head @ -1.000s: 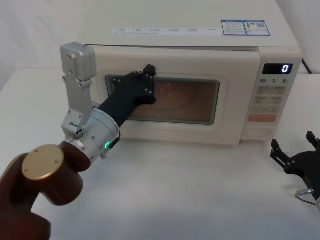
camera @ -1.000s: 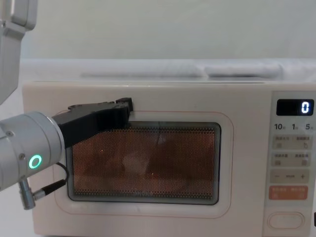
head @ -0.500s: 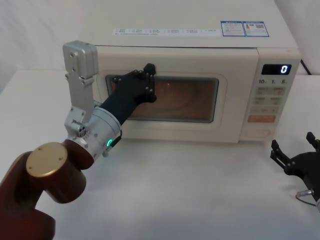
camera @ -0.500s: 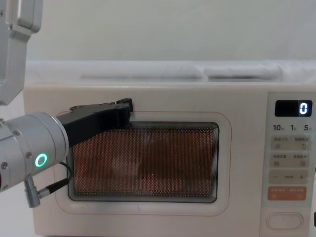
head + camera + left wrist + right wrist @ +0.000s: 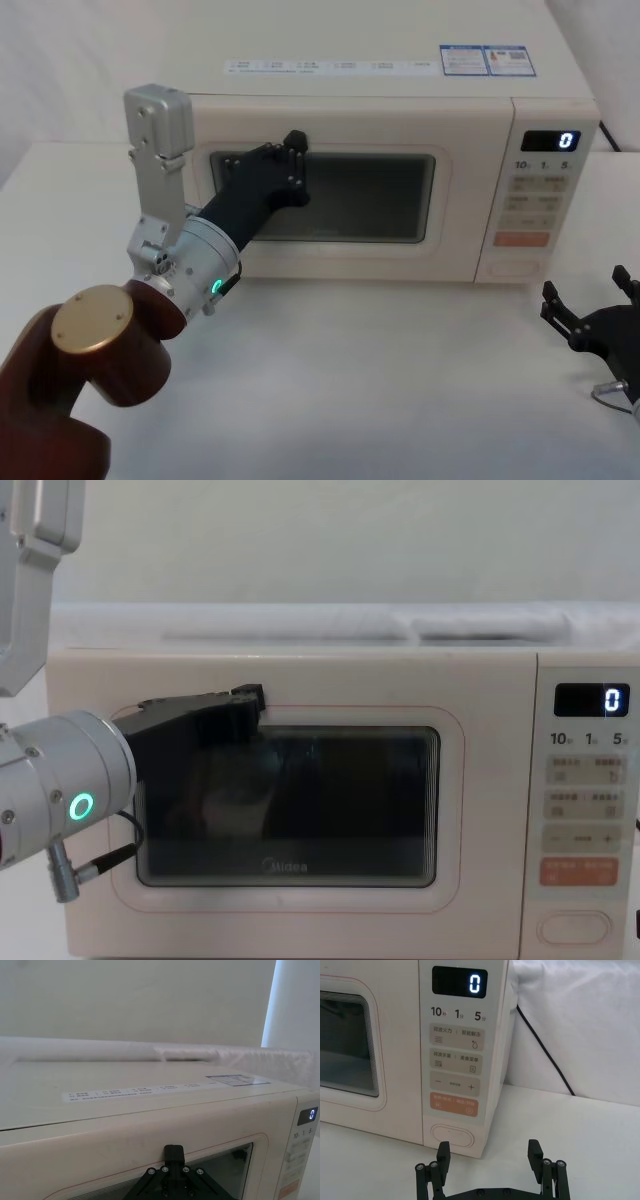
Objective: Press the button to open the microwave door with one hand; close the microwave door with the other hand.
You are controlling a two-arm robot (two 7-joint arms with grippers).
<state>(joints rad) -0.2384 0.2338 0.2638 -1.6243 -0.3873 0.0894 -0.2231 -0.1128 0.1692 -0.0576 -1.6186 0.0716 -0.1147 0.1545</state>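
Observation:
The microwave door (image 5: 350,125) sits flush with the cream body, its window dark. My left gripper (image 5: 296,142) is shut, and its black tip rests against the door at the window's upper left corner; the same contact shows in the chest view, left gripper (image 5: 255,695) on door (image 5: 300,685), and in the left wrist view, left gripper (image 5: 173,1151). The button (image 5: 451,1136) is the wide cream key at the bottom of the control panel, also seen as the button (image 5: 518,268). My right gripper (image 5: 489,1152) stands open above the table just in front of it, apart from the panel, low at the right as the right gripper (image 5: 585,282).
The control panel (image 5: 545,190) shows a lit "0" on its display. A black power cable (image 5: 545,1045) runs down behind the microwave's right side. White table (image 5: 400,380) spreads in front of the microwave, between the two arms.
The orange light inside the microwave has gone out and the window is dark. The door has swung from slightly ajar to flush, with my left gripper still on it. The right gripper has not moved.

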